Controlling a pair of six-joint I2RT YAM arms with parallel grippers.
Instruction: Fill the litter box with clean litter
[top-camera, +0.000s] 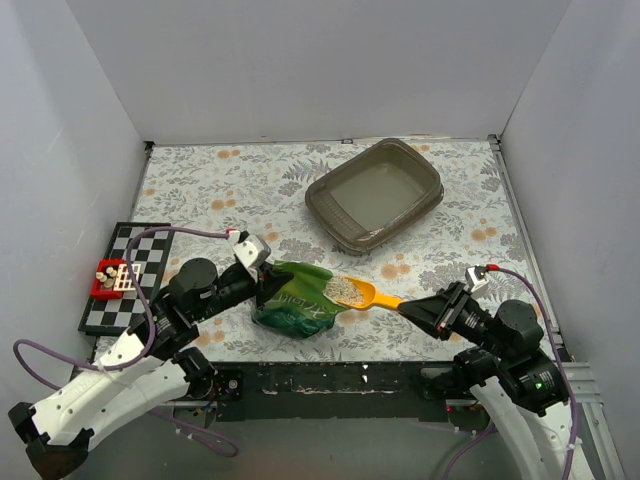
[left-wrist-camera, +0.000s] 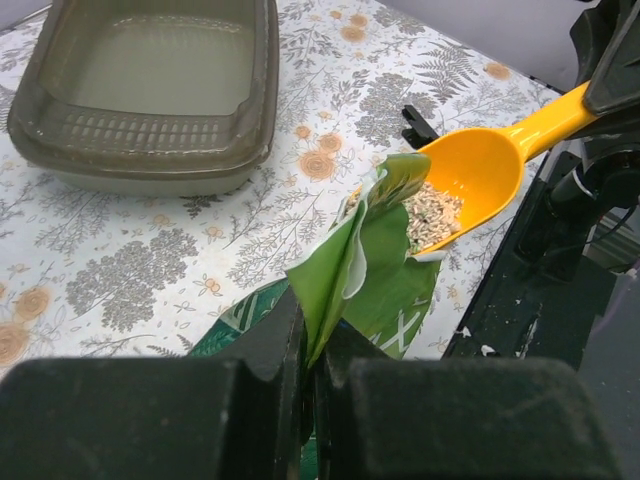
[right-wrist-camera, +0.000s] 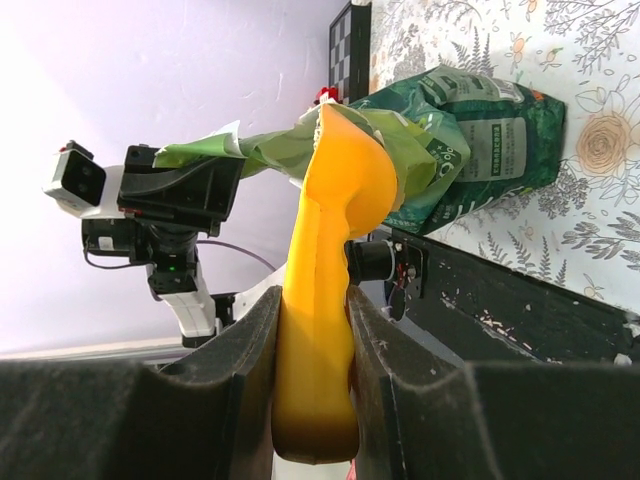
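The grey-brown litter box (top-camera: 330, 215) sits at the back of the table, a little right of centre; its ribbed wall (left-wrist-camera: 150, 140) also shows in the left wrist view. A green glossy bag (top-camera: 295, 305) lies near the front edge. My left gripper (top-camera: 264, 288) is shut on the bag's upper flap (left-wrist-camera: 345, 270), holding the mouth open. My right gripper (top-camera: 420, 308) is shut on the handle of a yellow scoop (right-wrist-camera: 320, 300). The scoop's bowl (left-wrist-camera: 490, 165) rests at the bag's mouth with a small heap of clean litter (left-wrist-camera: 432, 212) in it. The scoop hangs well short of the box.
A chessboard (top-camera: 130, 275) with a small red holder (top-camera: 110, 278) lies at the left edge. White walls close in the floral tablecloth (top-camera: 230, 190) on three sides. The black front rail (left-wrist-camera: 520, 300) runs along the table's front edge.
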